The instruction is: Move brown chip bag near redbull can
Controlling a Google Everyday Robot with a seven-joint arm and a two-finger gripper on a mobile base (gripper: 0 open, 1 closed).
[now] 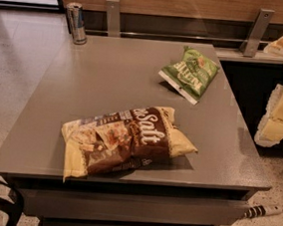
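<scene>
gripper point(280, 116): right edge, off the table point(110, 77), fully open | brown chip bag point(129, 139): lies flat near front edge, not gripped | redbull can point(76, 23): upright, far-left corner, well apart | judgement: move not yet begun

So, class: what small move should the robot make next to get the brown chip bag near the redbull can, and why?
Probably swing the hand in from the right edge to above the brown chip bag: the bag lies ungrasped at the front, while the redbull can stands at the far-left corner.
</scene>
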